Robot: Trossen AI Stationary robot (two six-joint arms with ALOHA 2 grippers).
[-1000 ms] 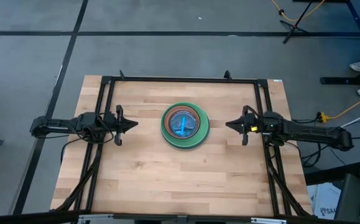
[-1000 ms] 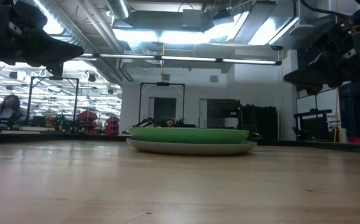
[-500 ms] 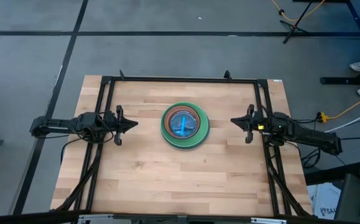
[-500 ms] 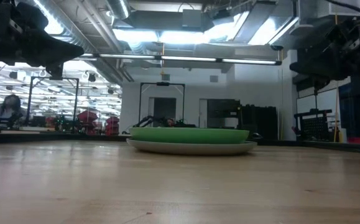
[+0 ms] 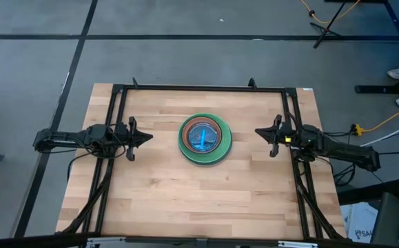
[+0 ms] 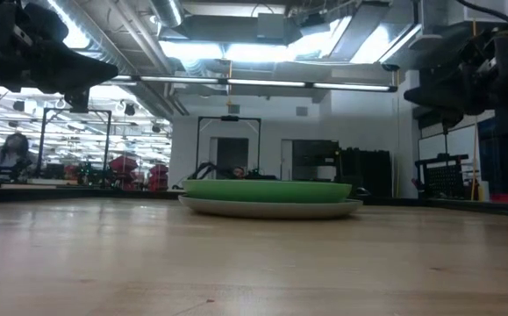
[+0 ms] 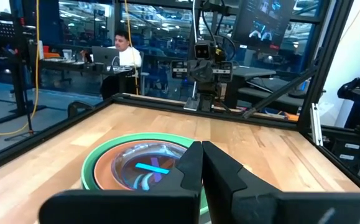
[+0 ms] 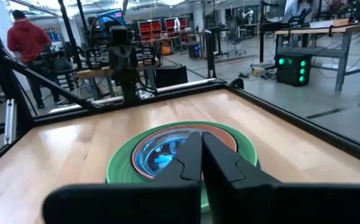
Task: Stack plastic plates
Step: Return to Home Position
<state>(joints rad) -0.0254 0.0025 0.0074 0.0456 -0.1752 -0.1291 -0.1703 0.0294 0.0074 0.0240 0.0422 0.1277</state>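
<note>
The plates stand in one nested stack (image 5: 205, 139) at the table's middle: a grey plate at the bottom resting on the wood, light green above it, brown and translucent blue inside. The low view shows the stack (image 6: 269, 197) side-on, green over grey. Both wrist views show the stack (image 7: 136, 168) (image 8: 180, 152) ahead of the fingers. My left gripper (image 5: 148, 137) hovers shut to the stack's left, above the table. My right gripper (image 5: 258, 133) hovers shut to the stack's right. Neither touches a plate.
A black metal frame (image 5: 199, 89) runs along the table's far edge and down both sides. Bare wood lies in front of and behind the stack. People show in the room beyond the table, in the wrist views and the low view.
My right gripper has drawn back a little toward the table's right edge and its arm has tipped slightly. The left arm and the stack have kept still.
</note>
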